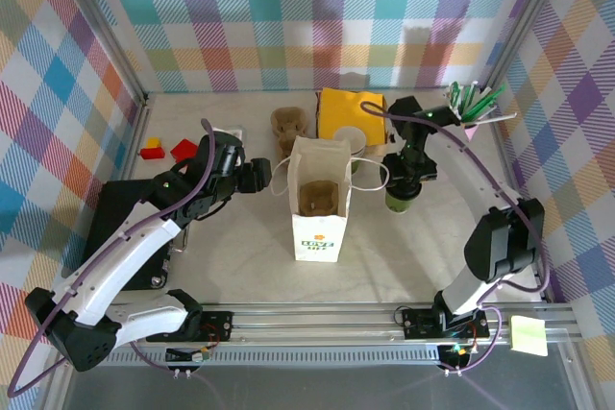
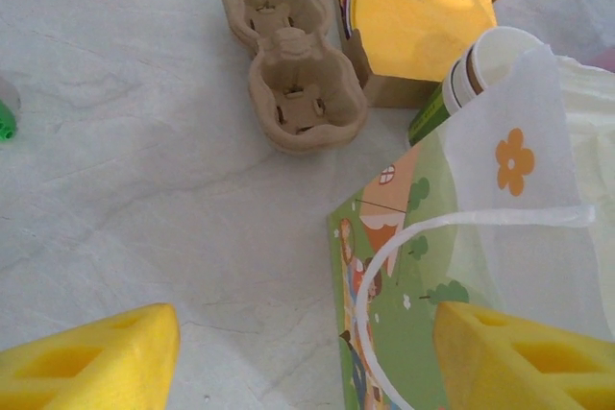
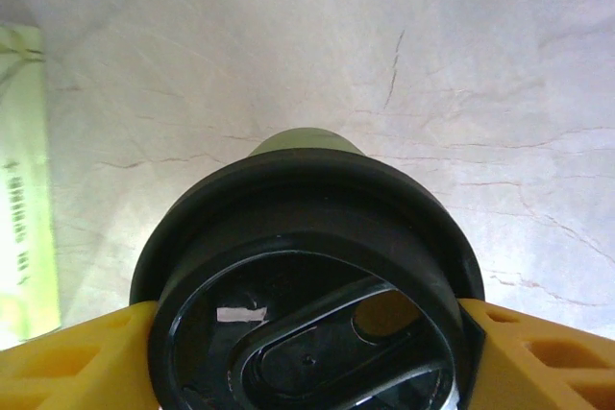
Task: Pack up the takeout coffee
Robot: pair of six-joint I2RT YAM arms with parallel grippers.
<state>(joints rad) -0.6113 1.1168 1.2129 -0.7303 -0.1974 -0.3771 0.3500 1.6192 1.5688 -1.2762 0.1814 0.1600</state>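
Observation:
A stack of paper cups, with a white rim and green lower part, stands behind the printed paper bag [image 2: 452,237], next to the yellow box [image 2: 423,7]; from above its rim [image 1: 353,139] shows behind the bag [image 1: 319,223]. To the right of the bag stands the takeout coffee, a green cup with a black lid [image 3: 307,276] [image 1: 402,199]. My right gripper [image 3: 307,357] [image 1: 405,180] is down over it, a yellow pad against each side of the lid. My left gripper [image 2: 307,372] [image 1: 261,177] is open at the bag's left side, with the white handle loop [image 2: 384,256] still beyond its fingers.
A brown pulp tray [image 1: 318,197] sits inside the open bag; another [image 2: 288,55] [image 1: 288,129] lies behind it. A pink pen holder [image 1: 473,108] stands at the back right. Red and yellow blocks [image 1: 168,150] lie at the back left, and a black slab [image 1: 115,218] under the left arm.

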